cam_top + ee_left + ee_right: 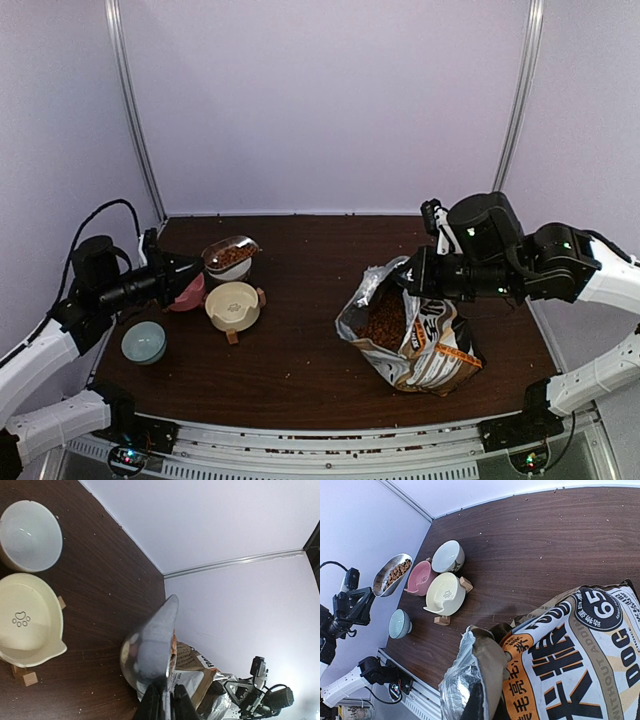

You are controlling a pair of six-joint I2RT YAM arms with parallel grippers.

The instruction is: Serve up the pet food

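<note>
My left gripper (pixel 165 704) is shut on the handle of a silver scoop (pixel 149 650). The scoop (pixel 230 254) hangs over a white bowl (pixel 448 556) at the back left, loaded with reddish-brown pet food (pixel 396 573). The gripper (pixel 194 271) sits just left of the scoop, above a pink bowl (pixel 187 294). More pet food (pixel 383 320) lies inside the open brown-and-white bag (pixel 415 340) at the right. My right gripper (pixel 492 706) is shut on the bag's foil-lined rim (pixel 470 665), holding the mouth up and open (pixel 412 275).
A cream bowl with a paw print (pixel 233 305) stands on small wooden feet beside the pink bowl. A blue-grey bowl (pixel 144 342) sits near the left front edge. Loose crumbs dot the dark wooden table (pixel 300 360). White walls close the back and both sides.
</note>
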